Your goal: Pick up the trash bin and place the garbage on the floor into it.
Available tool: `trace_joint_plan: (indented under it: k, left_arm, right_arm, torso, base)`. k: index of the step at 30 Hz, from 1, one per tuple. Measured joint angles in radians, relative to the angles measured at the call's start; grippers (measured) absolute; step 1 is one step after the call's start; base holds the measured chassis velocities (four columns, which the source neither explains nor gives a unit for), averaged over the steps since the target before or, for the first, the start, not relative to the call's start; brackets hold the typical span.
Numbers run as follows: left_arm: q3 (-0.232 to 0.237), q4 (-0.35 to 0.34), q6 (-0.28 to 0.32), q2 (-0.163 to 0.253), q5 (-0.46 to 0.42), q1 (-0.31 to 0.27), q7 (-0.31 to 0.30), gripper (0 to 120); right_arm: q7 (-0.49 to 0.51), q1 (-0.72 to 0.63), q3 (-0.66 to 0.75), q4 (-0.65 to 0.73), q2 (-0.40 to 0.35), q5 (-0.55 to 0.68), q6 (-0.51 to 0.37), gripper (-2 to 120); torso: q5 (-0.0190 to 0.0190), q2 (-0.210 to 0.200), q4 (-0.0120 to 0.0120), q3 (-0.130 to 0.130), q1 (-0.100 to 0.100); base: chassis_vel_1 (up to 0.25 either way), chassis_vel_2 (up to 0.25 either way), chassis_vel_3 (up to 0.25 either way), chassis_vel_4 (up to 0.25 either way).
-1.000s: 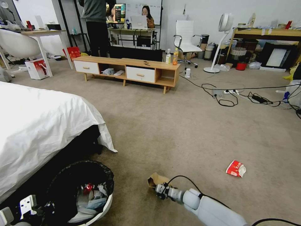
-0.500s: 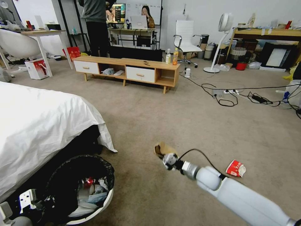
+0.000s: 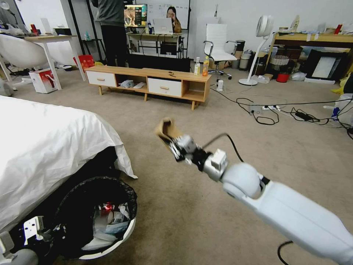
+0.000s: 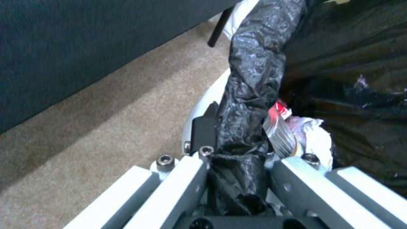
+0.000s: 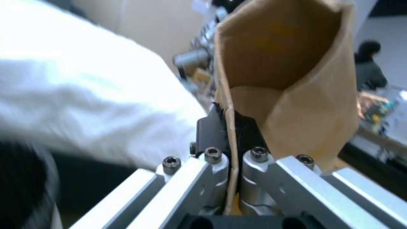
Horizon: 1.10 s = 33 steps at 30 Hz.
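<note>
Nearest, at the lower left, the left gripper [image 3: 40, 235] clamps the bin [image 3: 110, 250] by its near-left rim: in the left wrist view its fingers [image 4: 203, 127] pinch the folded black bag [image 4: 250, 79] and the white wall together. The bin tilts beside the bed [image 3: 44, 147], its mouth facing up and to the right, with tissues [image 3: 104, 235] and a red can [image 3: 106, 209] lying inside.

Farther out and to the right, the right gripper [image 3: 173, 144] hangs well above the carpet [image 3: 228, 147], fingers narrowed onto one wall of the tray [image 3: 166, 129]. The right wrist view shows that brown wall pressed flat between the pads [image 5: 212, 127], the rest of the tray standing out beyond them, so its long axis runs on from the fingers, up and to the far left.

The relation that matters: the bin's mouth lies near and to the left of the held tray, and lower (a fair way apart). Since the tray sticks out past the fingers, I judge the gripper should stop short of the rim, so the tray rather than the gripper ends over the mouth.
</note>
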Motion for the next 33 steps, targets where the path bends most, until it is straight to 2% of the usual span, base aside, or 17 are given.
trace_joint_plan:
  k: [4,16,33]
  left_arm:
    - [-0.008,-0.023,0.000,0.026,-0.045,0.004,-0.018,1]
    - [-0.006,-0.032,0.000,0.059,-0.067,0.006,-0.026,1]
    - [-0.006,-0.026,0.000,0.076,-0.078,0.002,-0.028,1]
  right_arm:
    - [0.068,0.086,-0.073,0.058,0.058,0.141,-0.038,0]
    - [0.182,0.151,-0.204,0.124,0.174,0.368,-0.121,0]
    - [0.288,0.149,-0.330,0.140,0.296,0.455,-0.166,0]
  torso:
    - [0.0001,0.000,-0.0002,0.000,0.000]
    - [0.0000,0.000,-0.0002,0.000,0.000]
    - [0.0001,0.000,-0.0002,0.000,0.000]
  base:
    - [0.000,0.000,0.000,0.000]
    - [0.000,0.000,0.000,0.000]
    - [0.000,0.000,0.000,0.000]
